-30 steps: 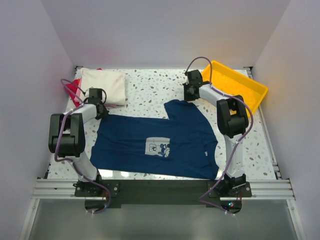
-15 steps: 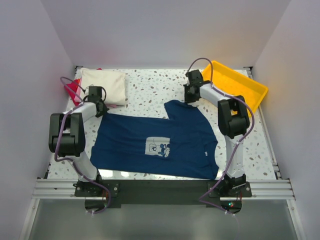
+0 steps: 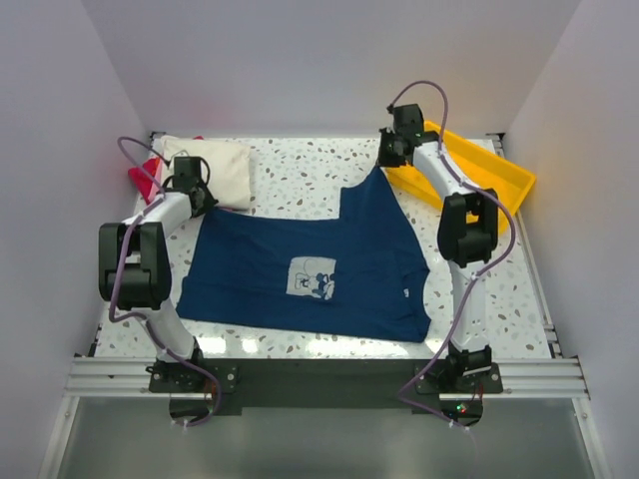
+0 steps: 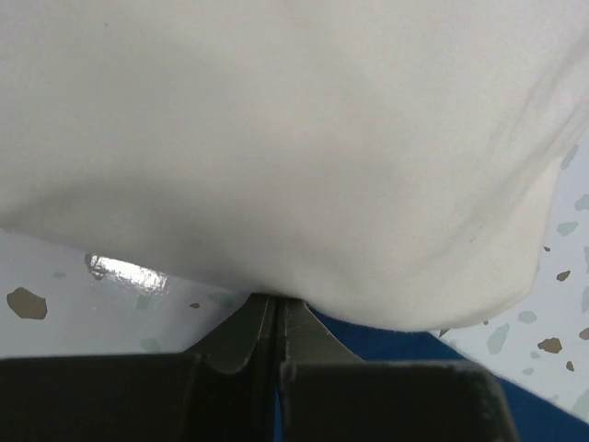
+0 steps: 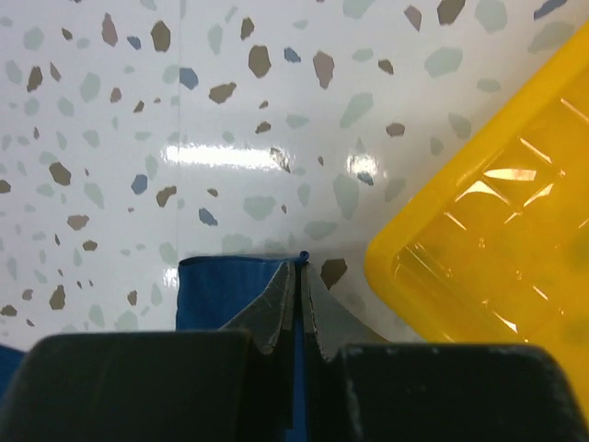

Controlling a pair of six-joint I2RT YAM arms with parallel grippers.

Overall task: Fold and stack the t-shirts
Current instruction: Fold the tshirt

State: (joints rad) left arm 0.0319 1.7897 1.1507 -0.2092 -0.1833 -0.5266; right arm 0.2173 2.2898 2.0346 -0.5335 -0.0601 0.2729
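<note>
Pinching one raised corner of the navy shirt (image 3: 300, 269), the right gripper (image 5: 296, 299) is clamped on blue cloth, the yellow tray (image 5: 488, 230) just to its right. The left gripper (image 4: 274, 322) grips the other corner, the cream shirt (image 4: 276, 138) bulging just ahead. Held so, I judge, to stretch the shirt flat for folding.

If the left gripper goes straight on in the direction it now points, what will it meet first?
Most likely the folded cream t-shirt. In the left wrist view it fills the space just ahead of the left gripper, whose shut tips sit at its edge. The gap between them I cannot judge.
</note>
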